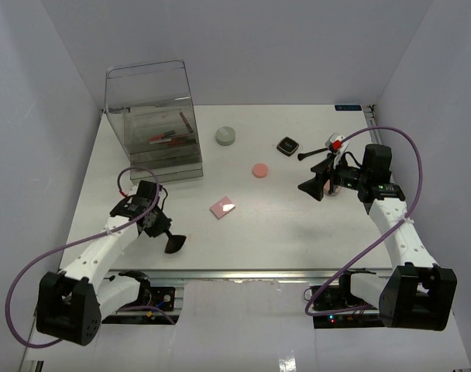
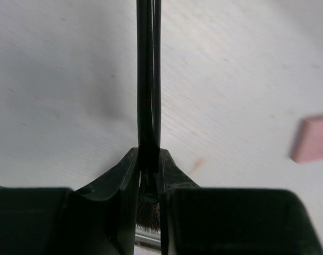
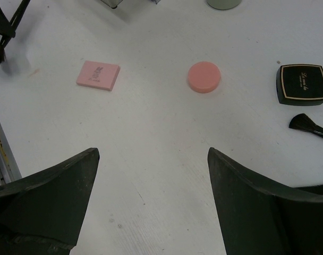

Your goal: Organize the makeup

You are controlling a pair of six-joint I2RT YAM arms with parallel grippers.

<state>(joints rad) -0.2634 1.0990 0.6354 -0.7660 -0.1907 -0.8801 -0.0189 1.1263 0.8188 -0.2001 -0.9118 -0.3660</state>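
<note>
Here, sorting is partly done. The left gripper (image 2: pixel 149 159), low left in the overhead view, has its jaws closed tight on the thin black handle of a brush (image 2: pixel 149 79). In its wrist view the bristles show at the bottom of the frame, and the handle runs up the frame over the table (image 1: pixel 297 232). The right gripper (image 3: pixel 153 154), right of centre overhead, stands wide open with nothing between its jaws.

In the clear drawer box (image 1: pixel 154 101) at upper left, a few red-and-black sticks (image 1: pixel 166 138) already lie inside.

Six pieces lie loose on the table:
- a pink square compact (image 3: pixel 98 75) near the centre
- a pink disc (image 3: pixel 204 77) above and right of it
- a grey jar (image 1: pixel 225 136) just right of the box
- a black compact (image 3: pixel 302 84) further right
- a second brush (image 3: pixel 309 126) just beside that compact
- a round pinkish piece under the right gripper

Judged from this layout, one brush is in hand but not yet stowed, and the six loose pieces are still to be gathered. The task looks less than half complete.
</note>
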